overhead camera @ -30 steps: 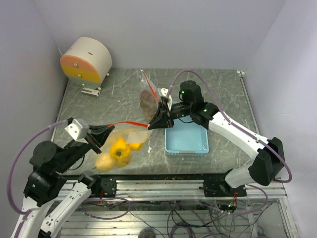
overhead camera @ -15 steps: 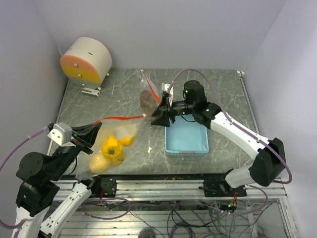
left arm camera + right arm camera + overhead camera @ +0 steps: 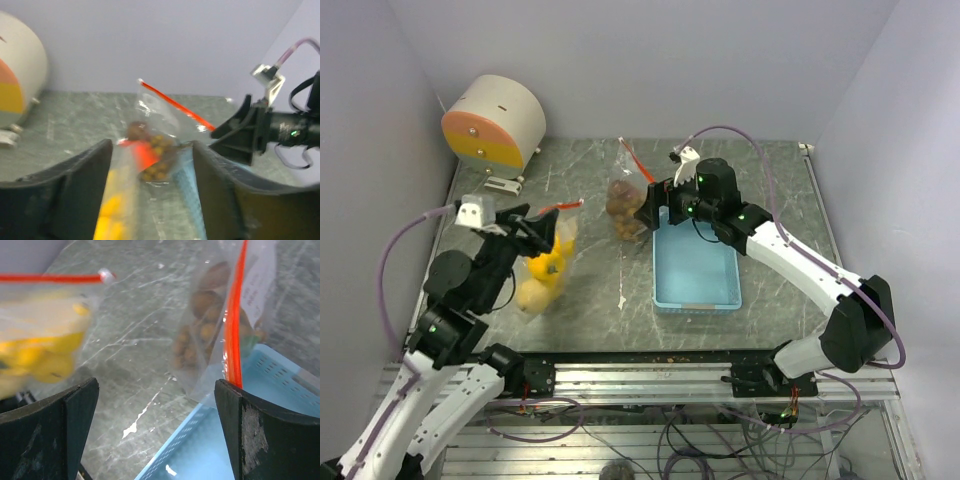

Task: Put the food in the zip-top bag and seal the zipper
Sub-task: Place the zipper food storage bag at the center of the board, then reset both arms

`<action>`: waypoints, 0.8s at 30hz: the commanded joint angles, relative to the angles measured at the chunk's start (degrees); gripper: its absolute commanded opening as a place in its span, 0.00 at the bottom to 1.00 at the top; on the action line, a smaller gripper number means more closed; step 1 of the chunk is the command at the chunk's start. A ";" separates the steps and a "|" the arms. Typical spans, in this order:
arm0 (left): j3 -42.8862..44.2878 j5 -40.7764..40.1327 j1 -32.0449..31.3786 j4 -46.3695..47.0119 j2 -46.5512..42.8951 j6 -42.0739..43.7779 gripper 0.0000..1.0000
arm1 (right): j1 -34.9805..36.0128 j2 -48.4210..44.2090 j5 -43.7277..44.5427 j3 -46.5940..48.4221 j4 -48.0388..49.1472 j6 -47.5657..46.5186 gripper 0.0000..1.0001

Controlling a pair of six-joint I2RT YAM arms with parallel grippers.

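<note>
A cream and orange drum (image 3: 492, 122) sits at the table's (image 3: 775, 185) far left corner, well to the left of the light blue tray (image 3: 695, 306). Nearer, and still left of the tray, the left gripper (image 3: 535, 231) stands over a clear bag (image 3: 542, 285) holding the yellow fruits (image 3: 549, 266). The bag's red zipper strip (image 3: 561, 207) points toward the tray. In the left wrist view the jaws are spread wide, with the blurred bag between them; I cannot tell if either finger touches it.

Between that bag and the tray's left wall lies a band of bare table, marked only by a small white fleck (image 3: 623, 298).

Just beyond the tray's far left corner a second clear bag (image 3: 623, 190) stands upright, with the brown balls (image 3: 620, 202) inside and its red zipper rising at the top. The right gripper (image 3: 649, 208) hovers over that same corner, just beside this bag. Its fingers (image 3: 75, 425) are wide apart and clamp nothing.

The tray holds nothing. Bare table runs from its right wall to the table's right edge, and a narrower strip lies between its near wall and the near edge.
</note>
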 commanded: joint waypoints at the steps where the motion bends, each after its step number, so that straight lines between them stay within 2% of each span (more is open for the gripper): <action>1: -0.99 0.21 0.07 12.30 5.50 -4.25 0.93 | -0.26 0.80 13.10 1.12 -2.68 4.73 1.00; 3: 0.20 0.54 0.06 10.13 9.11 -4.71 0.99 | -0.24 0.59 15.37 0.84 -3.30 5.19 1.00; 8: 1.03 0.69 0.08 4.44 12.35 -4.71 1.00 | -0.34 -0.56 18.93 -0.84 -3.10 5.97 1.00; 17: -2.80 -0.54 0.12 0.55 7.48 -5.53 1.00 | -0.34 -0.06 21.64 -1.55 -6.11 7.17 1.00; 24: -2.20 -0.42 0.12 -2.29 6.07 -4.71 1.00 | -0.75 -3.46 22.65 -5.95 -3.41 8.04 1.00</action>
